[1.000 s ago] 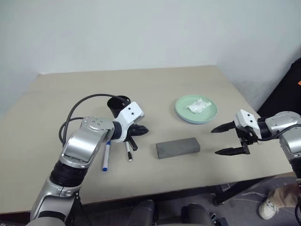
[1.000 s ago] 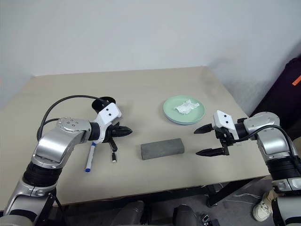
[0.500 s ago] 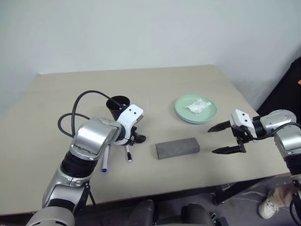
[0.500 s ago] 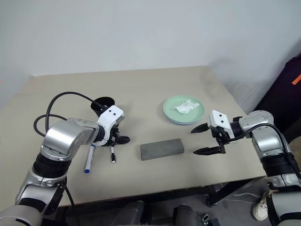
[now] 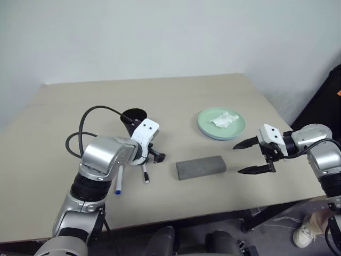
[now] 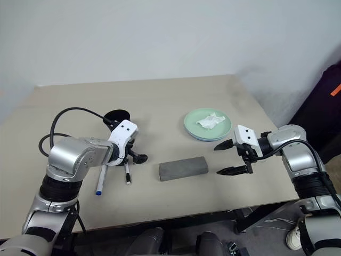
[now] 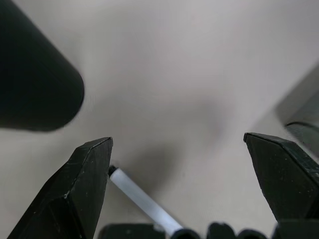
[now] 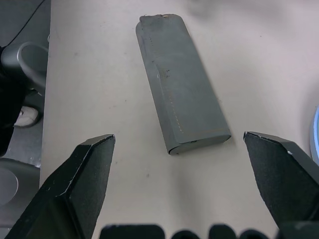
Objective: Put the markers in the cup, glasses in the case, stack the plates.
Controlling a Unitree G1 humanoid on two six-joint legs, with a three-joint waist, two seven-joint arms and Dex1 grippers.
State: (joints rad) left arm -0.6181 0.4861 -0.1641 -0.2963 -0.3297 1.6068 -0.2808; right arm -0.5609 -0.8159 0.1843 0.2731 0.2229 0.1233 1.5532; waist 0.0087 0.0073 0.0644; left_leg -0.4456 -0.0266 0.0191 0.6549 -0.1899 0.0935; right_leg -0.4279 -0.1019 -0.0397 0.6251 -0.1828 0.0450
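Left eye view, left to right: blue-capped marker (image 5: 120,178) lies flat on the table (image 5: 64,117), near the front-left, mostly under the left arm. Just right of it, the black-capped marker (image 5: 145,174) also lies flat, roughly parallel. Left gripper (image 5: 151,156) hangs low over the far end of that marker, jaws spread wide, nothing between them. Left wrist view agrees: both fingertips (image 7: 89,164) apart with bare table in the gap and the white marker barrel (image 7: 142,201) beside one finger.

Black cup (image 5: 132,120) stands upright just behind the left gripper, toward the far side.

Grey case (image 5: 201,167) sits lid shut at table centre, near edge, well apart from both grippers. Glasses can't be made out.

Mint green plate (image 5: 222,124) is far-right of the case, stacked on a light blue plate whose rim just peeks out at the near edge; crumpled white tissue (image 5: 225,119) on top.

Right gripper (image 5: 254,156) hovers right of the case, pointing at it, jaws fully apart, empty.
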